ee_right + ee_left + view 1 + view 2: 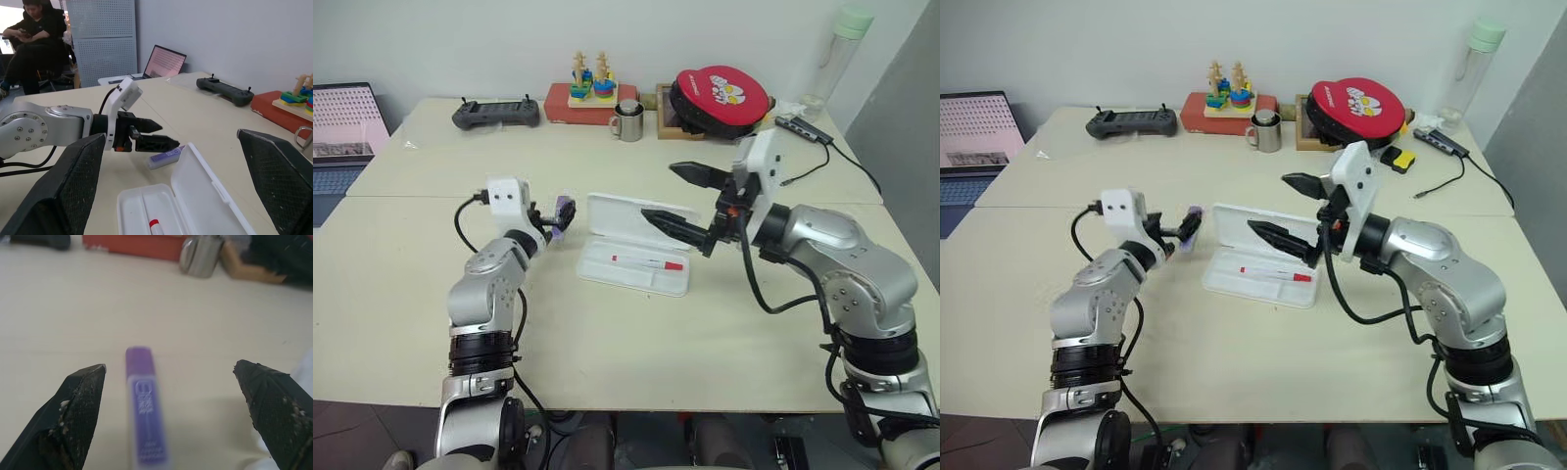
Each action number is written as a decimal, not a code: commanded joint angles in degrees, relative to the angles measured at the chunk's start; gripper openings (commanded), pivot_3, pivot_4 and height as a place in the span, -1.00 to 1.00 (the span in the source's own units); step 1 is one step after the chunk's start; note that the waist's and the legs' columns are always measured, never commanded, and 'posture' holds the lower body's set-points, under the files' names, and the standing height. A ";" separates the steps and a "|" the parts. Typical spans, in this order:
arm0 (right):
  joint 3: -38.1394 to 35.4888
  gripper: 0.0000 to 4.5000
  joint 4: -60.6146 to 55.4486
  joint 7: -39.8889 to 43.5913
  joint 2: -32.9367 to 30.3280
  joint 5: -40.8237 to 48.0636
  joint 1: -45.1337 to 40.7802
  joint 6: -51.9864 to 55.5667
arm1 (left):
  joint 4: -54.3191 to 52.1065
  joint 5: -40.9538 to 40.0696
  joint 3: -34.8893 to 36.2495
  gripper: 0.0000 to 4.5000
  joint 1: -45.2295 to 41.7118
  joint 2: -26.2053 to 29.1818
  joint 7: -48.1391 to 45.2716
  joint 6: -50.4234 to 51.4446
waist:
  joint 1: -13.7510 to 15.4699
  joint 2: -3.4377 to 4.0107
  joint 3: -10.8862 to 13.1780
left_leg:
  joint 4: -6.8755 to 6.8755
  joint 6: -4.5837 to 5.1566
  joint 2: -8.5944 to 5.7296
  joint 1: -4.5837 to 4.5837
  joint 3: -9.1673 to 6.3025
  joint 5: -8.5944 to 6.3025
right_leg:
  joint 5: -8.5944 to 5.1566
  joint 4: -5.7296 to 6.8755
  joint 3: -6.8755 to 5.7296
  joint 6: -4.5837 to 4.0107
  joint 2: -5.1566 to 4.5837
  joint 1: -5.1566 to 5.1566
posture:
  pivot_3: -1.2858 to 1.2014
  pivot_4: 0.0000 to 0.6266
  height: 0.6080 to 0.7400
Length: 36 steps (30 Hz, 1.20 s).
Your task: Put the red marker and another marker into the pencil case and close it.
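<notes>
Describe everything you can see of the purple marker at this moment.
The purple marker is short and thick, with a lilac plastic-looking barrel, a printed label panel and a deeper purple end pointing away from the left pincer. It lies flat on the cream table, beside the open pencil case on the robot's left. The left pincer is open, its fingers straddling the marker without gripping it.

We are seeing bare table (636, 343) lying open in front of the pencil case (636, 266), so the near side is offering free passage. The raised lid (641, 217) is blocking its far side. The right gripper (677, 201), jaws wide, is hanging over the case, and the purple marker (565, 215) is lying just beside its left end.
</notes>
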 commanded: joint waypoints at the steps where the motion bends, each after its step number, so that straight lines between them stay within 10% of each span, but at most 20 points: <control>1: -0.14 1.00 -1.55 0.53 0.28 -0.74 -0.59 -1.24 | 2.49 2.59 -4.32 1.00 -1.02 1.14 -3.23 -3.32 | 0.08 0.00 0.00 | 0.00 0.00 0.00 -0.02 -0.01 0.00 | 0.00 0.00 0.00 0.00 0.00 -0.02 | 0.03 -0.52 1.00; 9: -0.80 1.00 -2.44 -0.38 0.73 -0.85 -0.76 -0.84 | 11.05 3.93 -5.42 1.00 -4.19 1.80 -3.53 -2.21 | -0.04 0.00 0.00 | -0.01 0.00 0.00 0.00 -0.01 0.00 | 0.00 0.03 -0.01 0.00 0.00 -0.01 | 0.03 -0.52 1.00; 26: -1.07 1.00 -1.90 0.01 0.75 -0.81 -0.55 -0.94 | 11.10 3.88 -3.29 -0.43 -3.86 0.96 -0.23 -2.27 | -0.16 0.01 0.00 | -0.01 0.00 0.00 0.00 -0.02 0.00 | 0.00 0.02 -0.01 0.00 0.00 -0.01 | 0.03 -0.52 1.00; 36: -6.61 1.00 -3.10 1.72 -1.74 2.83 0.85 -0.62 | 1.32 -7.80 2.65 -0.46 -12.98 -2.24 -8.34 -19.06 | 0.54 -0.02 0.01 | 0.00 -0.02 0.00 -0.17 -0.04 0.01 | 0.01 0.02 -0.05 0.00 0.00 -0.13 | 0.03 -0.52 1.00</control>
